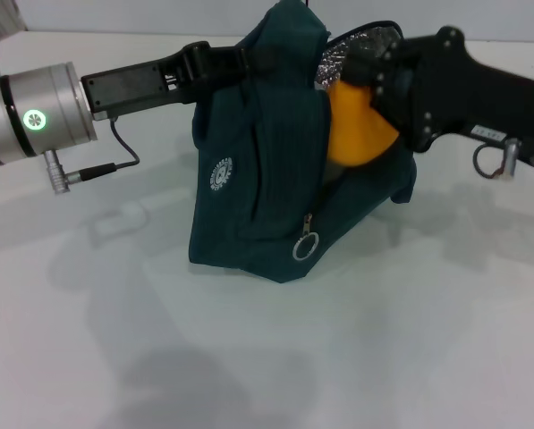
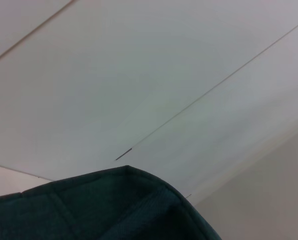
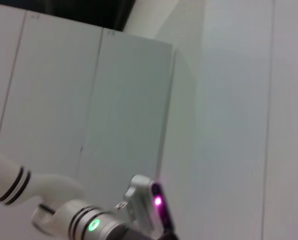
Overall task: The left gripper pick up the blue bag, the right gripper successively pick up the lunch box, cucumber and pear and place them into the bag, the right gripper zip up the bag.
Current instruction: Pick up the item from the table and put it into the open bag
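Right fingers: I see the right gripper (image 1: 367, 79) reaching in from 3 o'clock to the bag's mouth. Its tips sit by the top of the pear (image 1: 356, 127), nearly shut as far as I can see.

Pear: orange-yellow, hanging in the open mouth of the blue bag (image 1: 267, 179), at about 2 o'clock from the bag's middle. Its lower part sits below the fabric edge; the upper part is covered by the black gripper body.

Left fingers: the left gripper (image 1: 235, 58) comes in from 9 o'clock and meets the bag's top edge at about 11 o'clock. Fabric hides the tips, so I cannot tell how far apart they stand.

Blue bag: dark teal, standing in the middle of the white table (image 1: 267, 357), its top pulled up toward the left gripper. Silver foil lining (image 1: 351, 45) shows at 1 o'clock inside the mouth.

Bag details: a white round logo (image 1: 222, 174) faces me at 9 o'clock on the front. The ring zipper pull (image 1: 305, 245) hangs low at 5 o'clock, near the table.

Left wrist view: a corner of the blue bag (image 2: 109, 205) fills the near edge, with pale panels behind.

Right wrist view: the left arm (image 3: 89, 220), white and silver with a green light, against pale wall panels.
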You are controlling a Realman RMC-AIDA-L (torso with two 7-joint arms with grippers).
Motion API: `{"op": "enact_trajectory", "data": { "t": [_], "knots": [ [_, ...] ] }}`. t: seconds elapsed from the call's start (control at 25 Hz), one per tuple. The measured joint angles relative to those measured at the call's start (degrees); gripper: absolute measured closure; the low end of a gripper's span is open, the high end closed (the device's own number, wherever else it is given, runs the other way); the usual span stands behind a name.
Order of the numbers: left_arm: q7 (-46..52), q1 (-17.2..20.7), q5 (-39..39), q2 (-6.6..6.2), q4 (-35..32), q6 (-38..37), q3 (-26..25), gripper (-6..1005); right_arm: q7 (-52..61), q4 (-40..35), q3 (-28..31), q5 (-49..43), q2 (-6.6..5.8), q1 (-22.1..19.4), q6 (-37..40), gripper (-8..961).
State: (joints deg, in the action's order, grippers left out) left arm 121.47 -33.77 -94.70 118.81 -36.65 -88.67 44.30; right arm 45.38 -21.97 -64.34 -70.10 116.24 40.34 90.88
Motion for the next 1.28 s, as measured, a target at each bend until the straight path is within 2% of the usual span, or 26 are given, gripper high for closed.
{"op": "enact_trajectory", "data": {
  "t": [0.4, 0.84, 1.28],
  "knots": [
    [-0.02, 0.10, -0.12, 0.02, 0.46, 0.00, 0.00, 944, -3.79, 2.70, -7.62, 3.11, -0.04, -0.48, -6.70, 925],
    [0.01, 0.50, -0.24, 0.28, 0.52, -0.01, 0.00, 944, -3.57, 4.90, -7.81, 3.66, -0.05, -1.95, -8.34, 909],
    [-0.21, 1.19, -0.12, 0.28, 0.63, 0.00, 0.00, 944, 5.49, 5.56, -7.82, 3.70, -0.05, -3.54, -8.89, 892]
  ]
}}
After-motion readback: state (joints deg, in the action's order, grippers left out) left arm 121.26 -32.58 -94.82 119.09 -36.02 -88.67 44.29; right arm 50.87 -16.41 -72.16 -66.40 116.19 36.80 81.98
